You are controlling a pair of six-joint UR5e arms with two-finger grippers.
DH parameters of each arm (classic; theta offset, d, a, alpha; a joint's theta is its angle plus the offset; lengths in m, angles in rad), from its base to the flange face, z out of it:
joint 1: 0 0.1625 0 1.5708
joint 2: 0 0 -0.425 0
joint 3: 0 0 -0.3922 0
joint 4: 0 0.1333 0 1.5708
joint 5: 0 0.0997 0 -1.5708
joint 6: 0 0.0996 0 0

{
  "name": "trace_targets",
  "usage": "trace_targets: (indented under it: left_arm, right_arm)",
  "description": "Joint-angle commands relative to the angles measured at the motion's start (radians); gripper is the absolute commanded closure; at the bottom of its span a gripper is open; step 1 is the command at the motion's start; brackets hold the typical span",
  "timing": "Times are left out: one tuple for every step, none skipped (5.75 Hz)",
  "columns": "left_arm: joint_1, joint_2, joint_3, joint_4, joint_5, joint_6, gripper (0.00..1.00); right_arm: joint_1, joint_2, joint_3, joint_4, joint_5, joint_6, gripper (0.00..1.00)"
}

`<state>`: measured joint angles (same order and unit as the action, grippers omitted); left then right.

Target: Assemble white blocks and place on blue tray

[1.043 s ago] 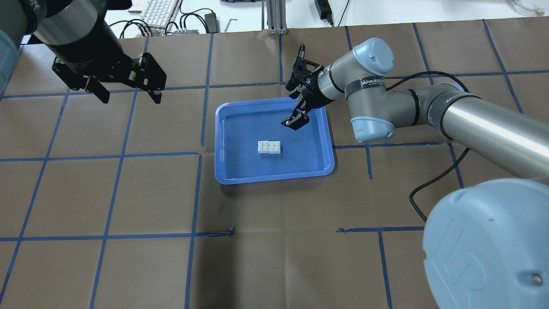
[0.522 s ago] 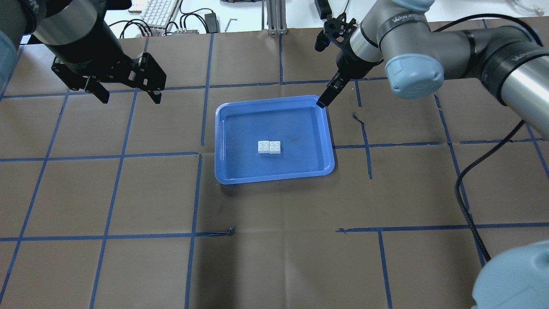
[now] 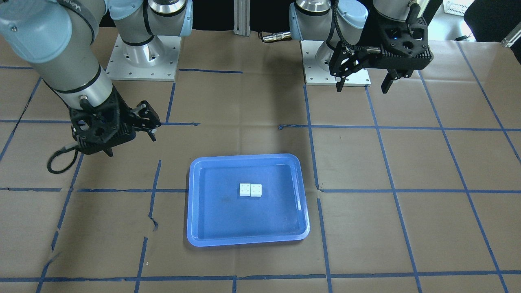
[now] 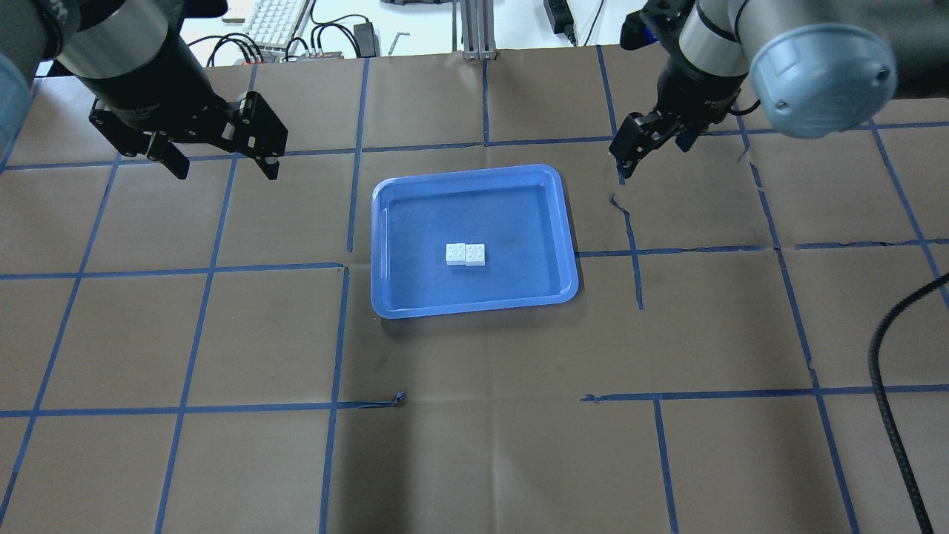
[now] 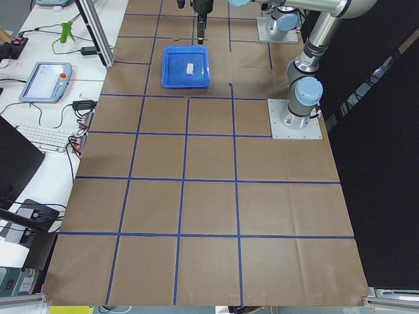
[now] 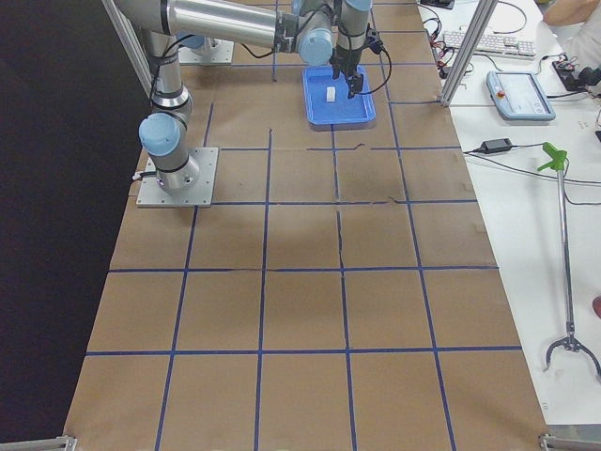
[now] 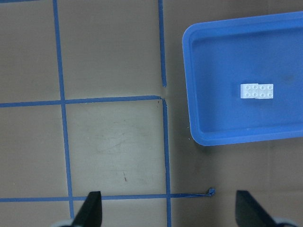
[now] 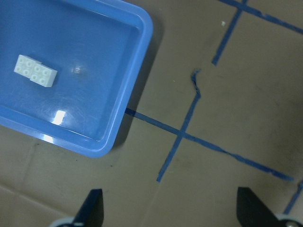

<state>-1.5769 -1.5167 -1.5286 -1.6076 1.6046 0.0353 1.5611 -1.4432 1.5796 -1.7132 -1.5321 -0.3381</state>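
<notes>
The two white blocks (image 4: 465, 254) are joined side by side, studs up, in the middle of the blue tray (image 4: 511, 215). They also show in the front view (image 3: 250, 190), in the left wrist view (image 7: 257, 91) and in the right wrist view (image 8: 35, 71). My left gripper (image 4: 226, 170) is open and empty, held above the table to the left of the tray (image 7: 222, 56). My right gripper (image 4: 651, 154) is open and empty, above the table just past the tray's near right corner. In the front view it is at the left (image 3: 132, 145), and the left gripper is at the upper right (image 3: 362, 87).
Brown paper with blue tape lines covers the table. A keyboard and cables (image 4: 274, 18) lie past the far edge, next to an aluminium post (image 4: 474, 30). A black cable (image 4: 890, 371) hangs at the right. The arm bases (image 3: 142, 61) stand at the robot's side.
My right gripper has lifted off the tray and swung right, from over the tray to beyond its near right corner. The blocks and my left arm have not moved.
</notes>
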Motion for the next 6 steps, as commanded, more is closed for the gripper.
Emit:
trace_targets:
  left_arm:
    - [0.002, 0.001, -0.001, 0.0, 0.0, 0.0, 0.01]
    - [0.0, 0.001, 0.001, -0.002, 0.0, 0.0, 0.01]
    - [0.0, 0.003, -0.001, -0.002, 0.0, 0.0, 0.01]
    - [0.002, 0.003, -0.001, -0.002, 0.0, 0.0, 0.01]
    - [0.002, 0.003, -0.001, -0.002, 0.0, 0.0, 0.01]
    - [0.002, 0.001, -0.001, -0.002, 0.002, 0.0, 0.01]
  right_arm:
    - [-0.003, -0.089, -0.021, 0.094, -0.077, 0.23, 0.0]
    - [0.0, -0.091, -0.08, 0.181, -0.057, 0.285, 0.0]
    - [0.002, -0.082, -0.117, 0.214, -0.03, 0.312, 0.0]
    - [0.002, -0.082, -0.115, 0.215, -0.028, 0.312, 0.0]
    - [0.004, -0.082, -0.113, 0.215, -0.026, 0.312, 0.0]
    - [0.004, -0.082, -0.113, 0.213, -0.026, 0.312, 0.0]
